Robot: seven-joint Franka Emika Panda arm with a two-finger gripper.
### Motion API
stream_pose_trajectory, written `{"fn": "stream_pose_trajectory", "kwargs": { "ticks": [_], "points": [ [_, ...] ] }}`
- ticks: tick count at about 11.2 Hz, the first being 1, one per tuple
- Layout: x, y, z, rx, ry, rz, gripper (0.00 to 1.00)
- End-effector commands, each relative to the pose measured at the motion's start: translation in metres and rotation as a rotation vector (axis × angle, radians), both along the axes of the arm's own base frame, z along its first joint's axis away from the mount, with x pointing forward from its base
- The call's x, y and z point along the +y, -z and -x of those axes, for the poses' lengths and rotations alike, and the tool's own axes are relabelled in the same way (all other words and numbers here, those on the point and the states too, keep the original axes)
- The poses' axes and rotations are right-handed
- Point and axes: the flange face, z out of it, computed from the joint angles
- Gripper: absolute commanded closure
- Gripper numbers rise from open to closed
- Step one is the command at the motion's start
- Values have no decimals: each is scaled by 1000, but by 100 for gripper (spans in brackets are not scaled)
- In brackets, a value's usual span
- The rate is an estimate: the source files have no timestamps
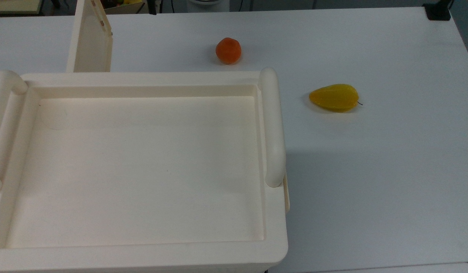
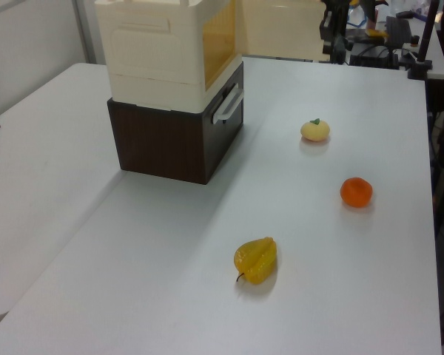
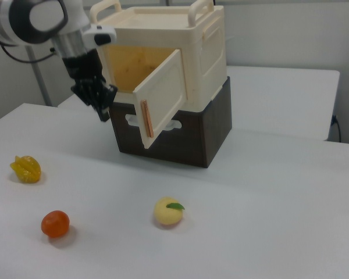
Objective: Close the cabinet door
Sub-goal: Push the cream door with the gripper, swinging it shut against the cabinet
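The cream cabinet [image 3: 206,40] sits on a dark brown base [image 3: 186,136]. Its recessed top [image 1: 143,170] takes up the top view's left. The cabinet door [image 3: 163,96] hangs swung outward, baring the amber inside [image 3: 134,67]. In the top view the door [image 1: 90,41] stands edge-up beyond the cabinet's far side. My gripper [image 3: 102,107] points down just off the right view's left of the door's free edge, apart from it. In the left view the gripper [image 2: 333,44] hangs at the table's far end, beside the door [image 2: 277,29].
On the white table lie an orange fruit [image 1: 228,50] [image 3: 55,224], a yellow starfruit [image 1: 334,98] [image 3: 25,168] and a pale peach-like fruit [image 2: 315,130] [image 3: 168,211]. Rounded bar handles [image 1: 272,125] flank the cabinet top. Dark equipment [image 2: 399,37] stands behind the table.
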Motion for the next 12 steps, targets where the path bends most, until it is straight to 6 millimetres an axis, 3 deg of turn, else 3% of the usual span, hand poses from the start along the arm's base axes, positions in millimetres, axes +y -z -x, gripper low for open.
{"fn": "stream_pose_trajectory", "kwargs": {
  "ticks": [1,3,6,9,12],
  "points": [
    [-3,-61,-1,-133,-1,-13,100],
    [-8,-95,1,-210,11,-10,100],
    [-41,-126,3,-319,65,2,100],
    [-100,-132,6,-399,159,-16,100],
    [-135,-108,-6,-374,208,-8,100]
  ]
}}
